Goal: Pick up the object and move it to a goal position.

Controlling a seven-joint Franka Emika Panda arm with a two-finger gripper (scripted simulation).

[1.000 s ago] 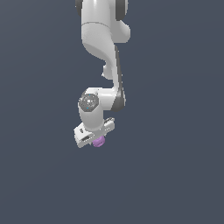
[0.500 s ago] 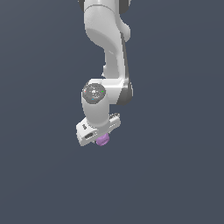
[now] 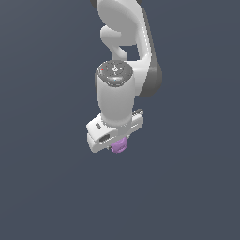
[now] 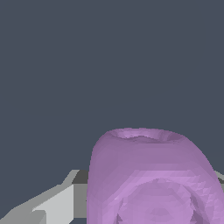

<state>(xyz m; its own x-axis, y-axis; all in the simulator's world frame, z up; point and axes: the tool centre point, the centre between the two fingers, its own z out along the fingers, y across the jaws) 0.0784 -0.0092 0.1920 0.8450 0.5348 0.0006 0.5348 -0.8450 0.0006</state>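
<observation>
1 gripper half-hides the purple object.

My exterior camera sits well back and looks at the arm from in front and above, taking in the wrist, the gripper and the object against plain dark grey. My wrist camera rides just behind the jaws and faces along them, so close that the object fills much of its picture. Both views share only the object and the gripper.
</observation>
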